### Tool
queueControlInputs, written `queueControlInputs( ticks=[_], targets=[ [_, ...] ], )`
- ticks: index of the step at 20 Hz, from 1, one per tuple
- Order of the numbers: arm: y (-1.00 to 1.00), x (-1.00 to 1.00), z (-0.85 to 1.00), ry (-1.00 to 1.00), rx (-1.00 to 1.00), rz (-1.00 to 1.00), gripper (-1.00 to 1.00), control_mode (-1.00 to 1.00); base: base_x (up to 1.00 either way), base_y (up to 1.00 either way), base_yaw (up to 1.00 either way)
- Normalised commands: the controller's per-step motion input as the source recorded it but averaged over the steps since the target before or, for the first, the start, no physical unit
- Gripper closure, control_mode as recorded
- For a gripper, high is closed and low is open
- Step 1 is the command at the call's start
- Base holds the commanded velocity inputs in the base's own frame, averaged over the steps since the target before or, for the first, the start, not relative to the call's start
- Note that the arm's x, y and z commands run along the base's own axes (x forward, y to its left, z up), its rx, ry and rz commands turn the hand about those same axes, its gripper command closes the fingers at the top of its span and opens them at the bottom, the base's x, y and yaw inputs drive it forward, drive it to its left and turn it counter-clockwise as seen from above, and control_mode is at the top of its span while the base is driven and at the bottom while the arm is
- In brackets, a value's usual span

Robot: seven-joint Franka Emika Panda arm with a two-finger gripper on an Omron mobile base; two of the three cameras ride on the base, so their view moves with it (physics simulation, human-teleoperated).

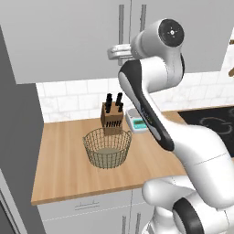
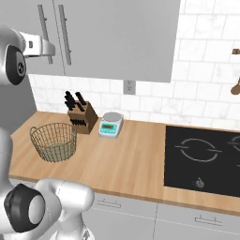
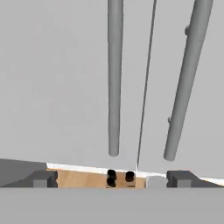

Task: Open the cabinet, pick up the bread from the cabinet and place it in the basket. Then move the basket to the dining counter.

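The robot is at the first step, opening the cabinet (image 1: 68,41), whose doors are both shut, so the bread cannot be seen. The tool (image 3: 111,179) is spread wide in front of the two bar handles (image 3: 114,78), touching neither. The basket (image 1: 107,147) waits on the table (image 1: 64,169), near the knife block (image 1: 112,116). Next, the tool probably must close around one handle and pull.

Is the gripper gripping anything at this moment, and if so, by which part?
Nothing is held. The gripper is open, its fingers spread wide in front of the closed cabinet, facing the left door's handle without closing on it.
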Motion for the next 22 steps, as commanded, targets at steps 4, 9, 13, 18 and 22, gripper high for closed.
queueControlInputs(
  ticks=[4, 9, 13, 18, 22],
  targets=[
    [0.11, 0.50, 0.11, 0.00, 0.00, 0.00, -1.00, -1.00, 0.00, 0.00, 0.00],
    [0.00, 0.40, 0.02, 0.00, 0.00, 0.00, -1.00, -1.00, 0.00, 0.00, 0.00],
    [0.00, 0.50, 0.00, 0.00, 0.00, 0.00, -1.00, -1.00, 0.00, 0.00, 0.00],
    [0.00, 0.54, 0.00, 0.00, 0.00, 0.00, -1.00, -1.00, 0.00, 0.00, 0.00],
    [0.28, 0.60, -0.03, 0.00, -0.04, -0.03, -1.00, -1.00, 0.00, 0.00, 0.00]
  ],
)
